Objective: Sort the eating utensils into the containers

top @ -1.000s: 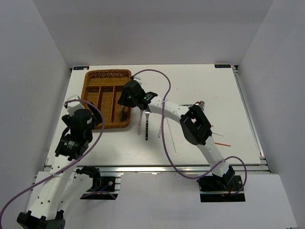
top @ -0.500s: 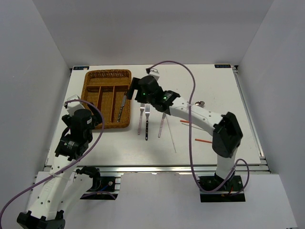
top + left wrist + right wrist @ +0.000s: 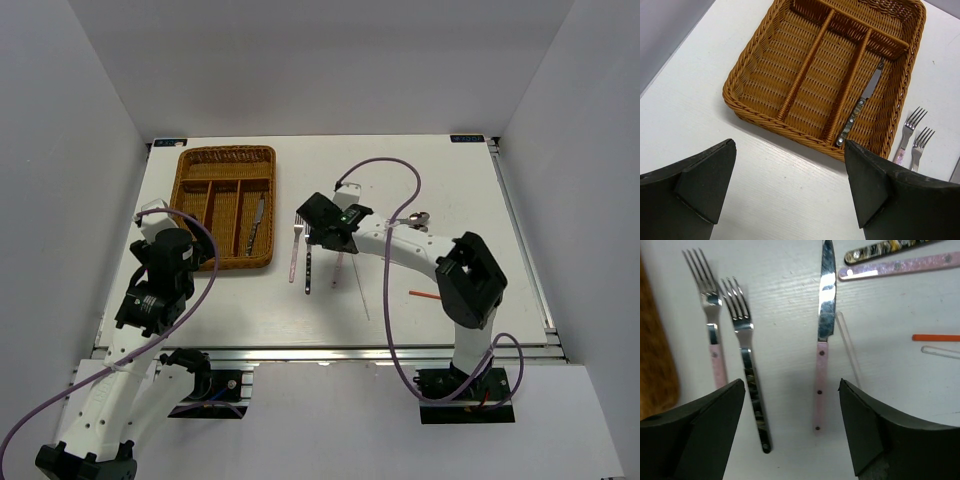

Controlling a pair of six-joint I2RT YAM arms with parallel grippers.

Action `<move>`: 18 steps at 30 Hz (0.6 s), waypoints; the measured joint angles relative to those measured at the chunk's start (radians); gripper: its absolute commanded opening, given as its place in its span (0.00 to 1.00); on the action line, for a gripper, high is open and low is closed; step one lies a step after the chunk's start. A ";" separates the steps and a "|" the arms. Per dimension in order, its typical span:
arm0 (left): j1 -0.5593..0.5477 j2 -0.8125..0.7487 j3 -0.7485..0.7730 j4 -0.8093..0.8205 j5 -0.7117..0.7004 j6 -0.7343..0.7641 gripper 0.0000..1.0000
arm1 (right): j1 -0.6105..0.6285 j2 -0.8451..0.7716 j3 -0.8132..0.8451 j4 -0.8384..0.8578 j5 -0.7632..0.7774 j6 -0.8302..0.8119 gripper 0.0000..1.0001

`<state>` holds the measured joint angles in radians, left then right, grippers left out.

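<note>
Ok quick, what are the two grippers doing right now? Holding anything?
Left gripper: open, holding nothing, near the wicker tray.
Right gripper: open, holding nothing, above the pink-handled knife.

White arms [image 3: 400, 240], black joints [image 3: 470, 280], purple cables [image 3: 385, 161]

knife [image 3: 257, 222] — now in tray [image 3: 228, 151], right gripper [image 3: 792, 386] withdrawn

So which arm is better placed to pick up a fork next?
Right, probably. The right gripper hangs open over the knife beside the two forks; the left gripper, also open, sits back near the wicker tray.
</note>
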<state>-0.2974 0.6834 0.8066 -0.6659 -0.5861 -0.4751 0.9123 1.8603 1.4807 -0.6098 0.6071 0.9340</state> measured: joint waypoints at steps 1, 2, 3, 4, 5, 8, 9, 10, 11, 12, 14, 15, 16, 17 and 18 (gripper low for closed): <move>0.000 0.000 0.000 0.000 0.000 0.000 0.98 | 0.000 0.016 -0.001 -0.011 0.000 0.006 0.74; 0.000 0.000 0.000 0.000 0.000 0.000 0.98 | 0.000 0.031 -0.002 -0.018 0.000 0.010 0.74; 0.000 0.000 0.000 0.000 0.001 0.000 0.98 | 0.000 0.046 -0.004 -0.024 0.000 0.013 0.73; 0.000 0.000 0.000 0.000 0.001 0.000 0.98 | 0.001 0.062 -0.005 -0.028 0.000 0.016 0.73; 0.000 0.000 0.000 0.000 0.002 0.000 0.98 | 0.001 0.077 -0.006 -0.030 -0.001 0.018 0.73; 0.000 0.000 0.000 0.000 0.004 0.000 0.98 | 0.001 0.108 -0.015 -0.034 -0.002 0.024 0.70; 0.000 0.000 0.000 0.000 0.004 0.000 0.98 | 0.001 0.114 -0.021 -0.034 -0.003 0.025 0.68; 0.000 0.000 0.000 0.000 0.004 0.000 0.98 | 0.001 0.122 -0.024 -0.035 -0.005 0.026 0.67; 0.000 0.000 0.000 0.000 0.004 0.000 0.98 | 0.001 0.133 -0.024 -0.034 -0.009 0.026 0.66; 0.000 0.000 0.000 0.000 0.005 0.000 0.98 | 0.001 0.143 -0.024 -0.031 -0.011 0.026 0.64; 0.000 0.000 0.000 0.000 0.006 0.000 0.98 | 0.001 0.163 -0.029 -0.021 -0.017 0.027 0.61; 0.000 0.000 0.000 0.000 0.006 0.000 0.98 | 0.001 0.171 -0.034 -0.016 -0.021 0.028 0.56; 0.000 0.000 0.000 0.000 0.007 0.000 0.98 | 0.001 0.178 -0.040 -0.013 -0.021 0.035 0.55; 0.000 0.000 0.000 0.000 0.007 0.000 0.98 | 0.001 0.178 -0.043 -0.001 -0.025 0.034 0.54; 0.000 0.000 0.000 0.000 0.007 0.000 0.98 | 0.000 0.178 -0.047 0.009 -0.027 0.036 0.48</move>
<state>-0.2974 0.6834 0.8066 -0.6655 -0.5789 -0.4755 0.9127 2.0380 1.4334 -0.6006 0.5800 0.9699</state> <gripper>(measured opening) 0.979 0.547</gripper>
